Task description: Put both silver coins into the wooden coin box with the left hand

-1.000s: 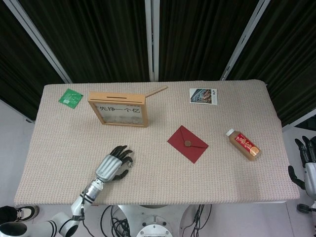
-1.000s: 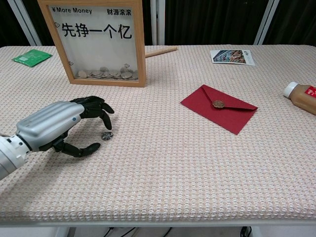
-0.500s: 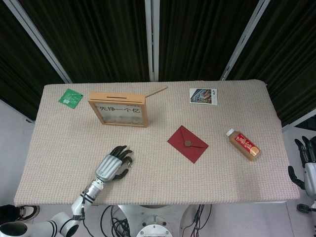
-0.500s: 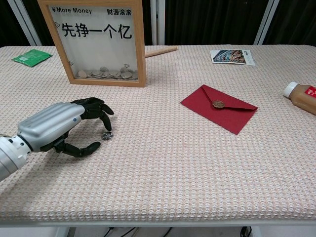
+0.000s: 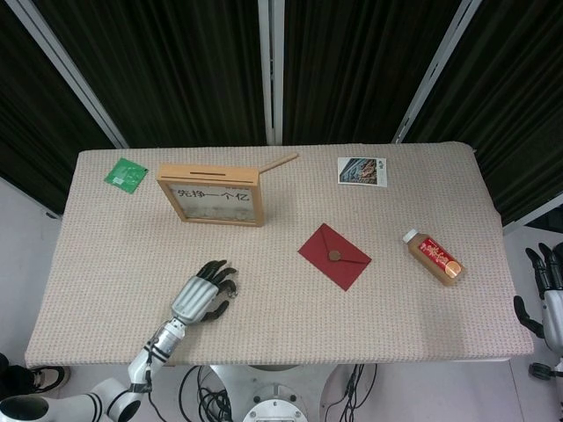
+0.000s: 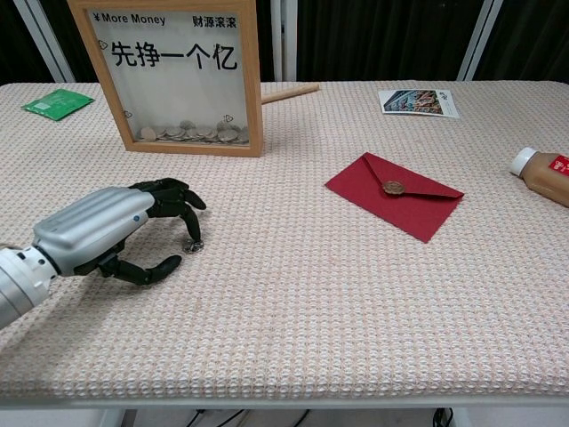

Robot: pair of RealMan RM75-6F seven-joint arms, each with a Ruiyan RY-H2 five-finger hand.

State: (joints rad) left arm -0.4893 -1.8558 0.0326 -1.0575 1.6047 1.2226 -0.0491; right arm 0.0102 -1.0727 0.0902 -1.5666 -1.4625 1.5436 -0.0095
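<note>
One silver coin [image 6: 192,245] lies on the woven tablecloth near the front left. My left hand [image 6: 114,229] [image 5: 204,294] arches over it, one dark fingertip [image 6: 188,233] touching the coin's far edge and the thumb set apart to the side. The coin stays flat on the cloth, not lifted. A second loose coin is not visible. The wooden coin box [image 6: 178,76] [image 5: 211,195] stands upright at the back left, with several coins heaped at its bottom behind the clear pane. My right hand [image 5: 545,294] hangs off the table's right edge, fingers apart and holding nothing.
A red envelope [image 6: 396,196] lies mid-table, with a brown bottle [image 6: 542,176] on its side at the right. A green packet [image 6: 57,103] sits back left, a photo card [image 6: 418,101] back right, and a wooden stick [image 6: 289,92] beside the box.
The left hand's fingers have dropped slightly, so a fingertip now covers part of the coin. The coin has not moved. The right hand is unchanged.
</note>
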